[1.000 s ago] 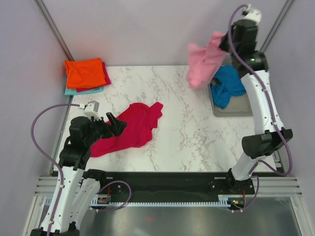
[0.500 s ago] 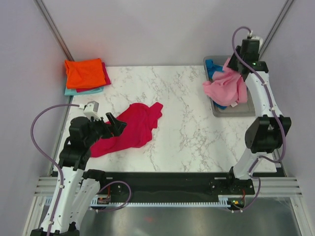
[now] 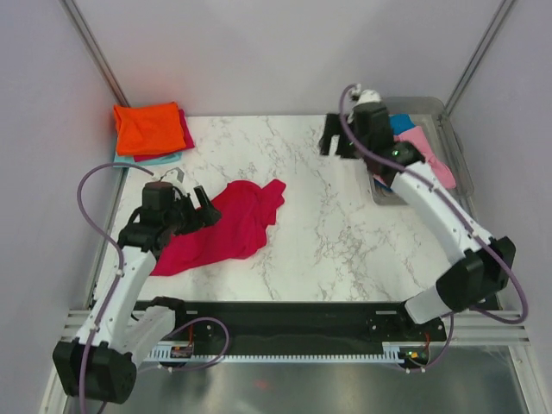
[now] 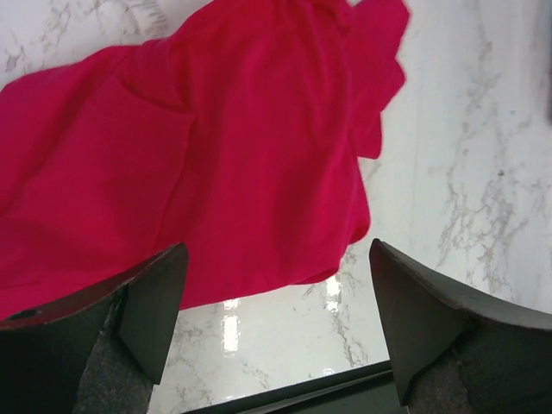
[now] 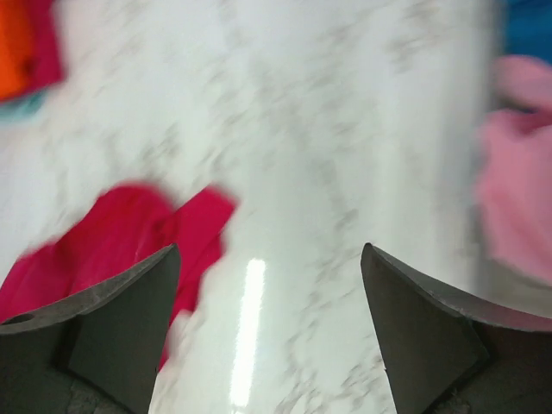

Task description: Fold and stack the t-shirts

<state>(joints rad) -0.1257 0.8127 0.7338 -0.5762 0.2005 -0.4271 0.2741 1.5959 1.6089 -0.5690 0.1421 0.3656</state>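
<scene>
A crumpled crimson-pink t-shirt (image 3: 228, 226) (image 4: 216, 147) lies on the marble table, left of centre. My left gripper (image 3: 200, 210) (image 4: 276, 332) hovers open at its left side, with nothing between the fingers. My right gripper (image 3: 338, 147) (image 5: 267, 332) hangs open and empty over the far right of the table, beside the tub; its view is blurred. A light pink t-shirt (image 3: 427, 157) (image 5: 517, 190) and a blue t-shirt (image 3: 401, 123) (image 5: 528, 26) lie in the tub. A folded orange t-shirt (image 3: 148, 127) tops a stack with a teal t-shirt (image 3: 148, 160) at the bottom.
The clear grey plastic tub (image 3: 455, 147) stands at the far right corner. The folded stack sits in the far left corner against the wall. The table's near edge (image 4: 345, 384) runs just below the crimson shirt.
My right gripper opened and let the light pink shirt drop into the tub, then swung left over the table. My left arm shifted slightly towards the crimson shirt.
</scene>
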